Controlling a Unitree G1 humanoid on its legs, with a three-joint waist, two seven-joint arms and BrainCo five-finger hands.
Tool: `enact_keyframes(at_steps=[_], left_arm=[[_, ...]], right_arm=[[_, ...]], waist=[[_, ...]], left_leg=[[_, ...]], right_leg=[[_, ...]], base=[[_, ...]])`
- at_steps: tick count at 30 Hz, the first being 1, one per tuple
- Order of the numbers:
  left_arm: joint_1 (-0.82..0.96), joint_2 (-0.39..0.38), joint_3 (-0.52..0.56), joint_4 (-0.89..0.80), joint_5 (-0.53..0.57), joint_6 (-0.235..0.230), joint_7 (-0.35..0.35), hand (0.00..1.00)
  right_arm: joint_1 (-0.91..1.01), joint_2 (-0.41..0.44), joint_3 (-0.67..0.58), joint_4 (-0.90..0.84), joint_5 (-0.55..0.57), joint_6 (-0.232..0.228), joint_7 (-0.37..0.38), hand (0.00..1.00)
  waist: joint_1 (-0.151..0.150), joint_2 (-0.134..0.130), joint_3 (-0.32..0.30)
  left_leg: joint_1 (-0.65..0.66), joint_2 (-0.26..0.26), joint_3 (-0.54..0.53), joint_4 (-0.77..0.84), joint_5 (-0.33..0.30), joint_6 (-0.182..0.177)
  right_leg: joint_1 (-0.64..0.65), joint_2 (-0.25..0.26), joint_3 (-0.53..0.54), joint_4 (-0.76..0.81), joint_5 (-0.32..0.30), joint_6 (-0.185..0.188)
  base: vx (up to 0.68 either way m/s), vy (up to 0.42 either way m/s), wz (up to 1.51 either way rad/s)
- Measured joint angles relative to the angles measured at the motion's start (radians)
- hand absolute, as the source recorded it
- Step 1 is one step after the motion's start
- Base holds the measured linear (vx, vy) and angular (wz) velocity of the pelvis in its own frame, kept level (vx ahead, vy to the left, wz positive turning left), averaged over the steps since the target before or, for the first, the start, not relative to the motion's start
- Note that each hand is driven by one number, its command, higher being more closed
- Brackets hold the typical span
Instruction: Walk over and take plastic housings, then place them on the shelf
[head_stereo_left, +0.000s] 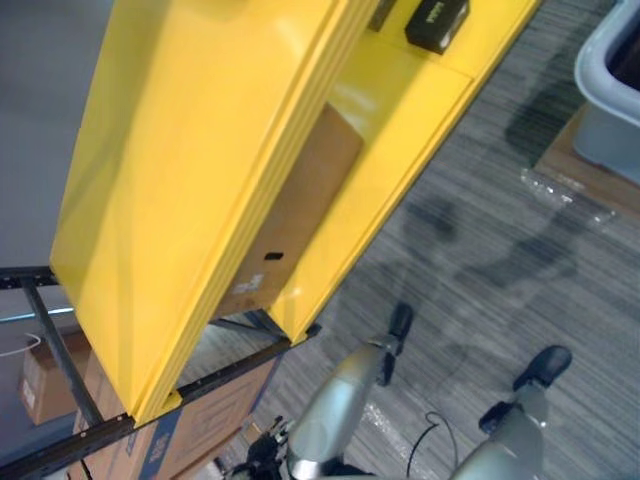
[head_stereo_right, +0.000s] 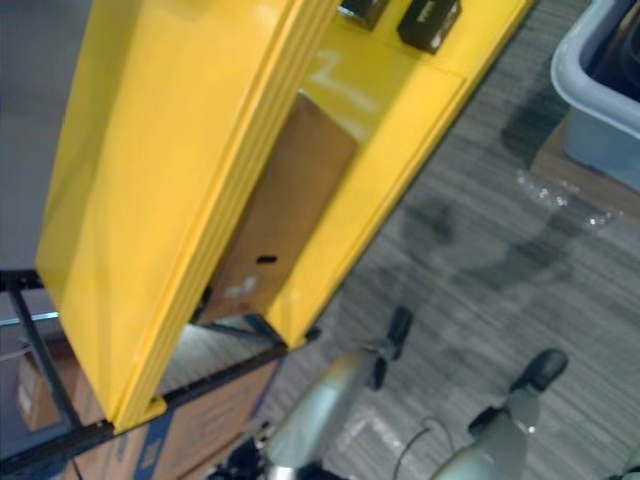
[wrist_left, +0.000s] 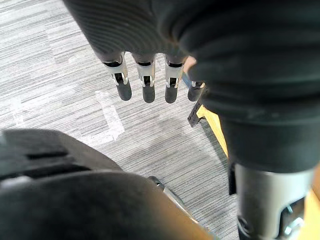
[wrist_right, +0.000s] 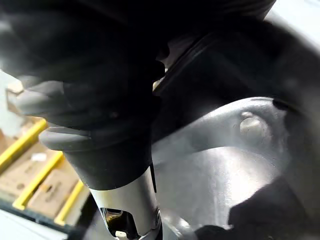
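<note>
Two black plastic housings (head_stereo_left: 437, 22) lie on the yellow shelf (head_stereo_left: 400, 110) at the top of the eye views, the second one (head_stereo_right: 365, 10) cut off by the edge. Both my legs show over the grey carpet, well below and right of the shelf. My left hand (head_stereo_left: 400, 322) hangs with its fingers (wrist_left: 145, 85) straight and nothing in them. My right hand (head_stereo_left: 545, 365) points nearly level, out of the eye views; its dark cover (wrist_right: 100, 90) hides what it does.
A brown cardboard box (head_stereo_left: 295, 215) stands under the yellow shelf, with more boxes (head_stereo_left: 190, 425) beneath a black frame (head_stereo_left: 60, 360). A grey bin (head_stereo_left: 610, 90) sits at the far right on a board. A clear plastic bag (head_stereo_left: 565, 195) lies on the carpet.
</note>
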Motion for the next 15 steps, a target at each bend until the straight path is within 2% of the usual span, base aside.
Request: enact_keyframes(at_steps=[1, 2, 7, 10, 15], left_arm=[[0.0, -0.001, 0.0, 0.0, -0.005, 0.0, 0.0, 0.0], [0.0, -0.001, 0.0, 0.0, -0.005, 0.0, -0.001, 0.0], [0.0, -0.001, -0.002, 0.0, -0.005, -0.005, -0.002, 0.0], [0.0, -0.001, -0.006, 0.0, -0.008, -0.013, -0.002, 0.0], [-0.001, -0.001, -0.011, 0.0, -0.008, -0.021, -0.001, 0.0]], right_arm=[[0.0, -0.001, 0.0, 0.0, 0.0, 0.0, 0.0, 0.0], [0.0, -0.002, -0.001, 0.0, 0.001, 0.001, 0.001, 1.0], [0.0, -0.007, 0.0, 0.002, 0.001, 0.015, 0.001, 1.0], [0.002, -0.021, 0.001, 0.007, 0.0, 0.039, 0.015, 1.0], [0.008, -0.028, 0.001, 0.008, 0.001, 0.046, 0.019, 1.0]], waist=[[0.0, 0.0, 0.0], [0.001, 0.0, 0.0], [0.002, 0.0, 0.0], [0.001, 0.0, 0.0], [0.0, 0.0, 0.0]], left_leg=[[0.0, 0.0, 0.0, 0.0, 0.0, -0.001], [0.0, 0.0, -0.001, 0.0, 0.001, -0.001], [0.0, 0.002, -0.002, 0.0, 0.002, -0.004], [0.001, 0.003, -0.002, 0.0, 0.003, -0.004], [0.004, 0.006, 0.0, -0.001, 0.004, -0.007]], right_leg=[[-0.001, 0.0, 0.0, 0.001, 0.0, 0.0], [-0.001, 0.0, -0.001, 0.003, -0.002, 0.002], [-0.003, 0.001, -0.001, 0.009, -0.007, 0.007], [-0.003, 0.001, 0.0, 0.009, -0.007, 0.007], [-0.002, 0.007, 0.001, 0.009, -0.007, 0.007]], base=[[-0.03, -0.014, 0.02], [0.0, 0.0, 0.0], [-0.01, -0.002, 0.0], [-0.04, -0.008, -0.01], [-0.04, -0.008, -0.03]])
